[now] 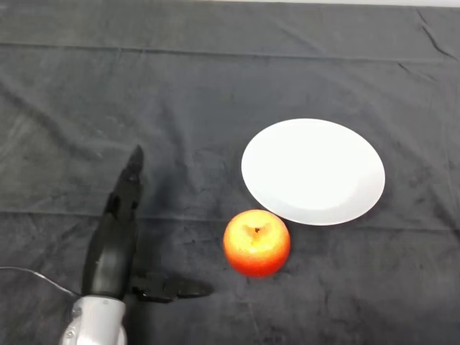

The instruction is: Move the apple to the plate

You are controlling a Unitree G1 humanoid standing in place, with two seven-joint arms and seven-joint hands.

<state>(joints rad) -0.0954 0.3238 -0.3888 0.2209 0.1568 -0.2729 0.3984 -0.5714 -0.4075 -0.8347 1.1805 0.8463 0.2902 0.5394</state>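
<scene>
A red and yellow apple (256,242) stands on the dark cloth, stem up, just in front of the near rim of a white plate (313,171). The plate is bare. My left hand (115,241) lies to the left of the apple, apart from it. Its fingers (131,176) stretch straight away from me and its thumb (172,289) sticks out to the right, toward the apple's lower left. The hand is open and holds nothing.
The dark wrinkled cloth (215,93) covers the whole table. A pale strip of the table's far edge (345,3) shows at the top.
</scene>
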